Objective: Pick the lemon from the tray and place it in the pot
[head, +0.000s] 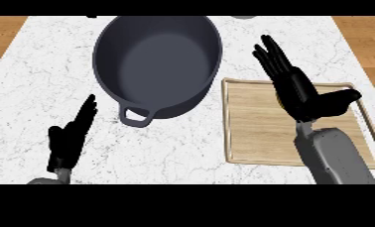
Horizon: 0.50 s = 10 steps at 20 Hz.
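Observation:
A dark grey oval pot (157, 65) with a loop handle (136, 116) stands on the white marble counter, and nothing lies inside it. To its right sits a wooden tray (256, 132). My right hand (296, 89) hovers over the tray's upper part, open, with fingers straight and pointing away and the thumb out to the right. A small yellow sliver (281, 103) shows at the palm's left edge; it may be the lemon, and the hand hides the rest. My left hand (70, 137) rests open at the lower left, its fingertips close to the pot.
Wooden floor shows beyond the counter's left and right ends. A small grey object (245, 17) peeks in at the top edge. Bare marble (176, 146) lies between the pot's handle and the front edge.

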Each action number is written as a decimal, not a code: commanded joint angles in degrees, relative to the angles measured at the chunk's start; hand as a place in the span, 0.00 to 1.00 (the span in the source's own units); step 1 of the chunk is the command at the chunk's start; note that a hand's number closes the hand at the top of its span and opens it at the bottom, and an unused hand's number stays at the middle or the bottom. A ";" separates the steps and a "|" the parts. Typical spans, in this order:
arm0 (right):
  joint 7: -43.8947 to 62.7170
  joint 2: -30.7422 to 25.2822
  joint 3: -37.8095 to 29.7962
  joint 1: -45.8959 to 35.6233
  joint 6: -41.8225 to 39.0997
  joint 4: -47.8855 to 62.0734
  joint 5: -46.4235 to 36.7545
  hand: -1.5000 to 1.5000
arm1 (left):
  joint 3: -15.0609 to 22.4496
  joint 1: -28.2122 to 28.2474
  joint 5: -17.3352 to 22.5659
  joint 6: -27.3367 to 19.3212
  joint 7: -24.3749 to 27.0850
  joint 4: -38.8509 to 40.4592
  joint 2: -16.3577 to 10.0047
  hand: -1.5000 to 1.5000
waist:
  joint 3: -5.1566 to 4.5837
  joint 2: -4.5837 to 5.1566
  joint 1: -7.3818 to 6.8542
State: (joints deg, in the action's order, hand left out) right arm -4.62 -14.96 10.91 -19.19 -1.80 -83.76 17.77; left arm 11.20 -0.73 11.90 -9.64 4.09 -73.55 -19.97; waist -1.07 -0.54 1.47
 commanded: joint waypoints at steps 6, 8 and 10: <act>11.92 -8.42 -6.95 -5.15 5.89 6.38 -4.72 1.00 | -6.33 -4.21 -7.42 -6.09 -6.81 -0.95 -12.35 0.50 | 1.17 0.66 -2.37; 8.00 -16.45 -9.18 -1.73 20.18 5.81 -21.28 1.00 | -6.64 -0.99 -3.76 -5.68 -8.97 1.83 -9.01 0.50 | 0.80 0.01 1.25; 6.51 -12.07 -8.99 -0.67 29.60 5.19 -25.66 0.00 | -5.69 -2.27 -4.45 -6.31 -11.91 0.80 -8.83 0.50 | 1.11 0.21 0.25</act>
State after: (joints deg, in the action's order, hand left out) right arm 3.02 -26.31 4.53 -21.31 14.06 -79.79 1.71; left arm 6.03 -2.91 7.73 -14.67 -3.51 -72.70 -27.78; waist -0.31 -0.33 1.52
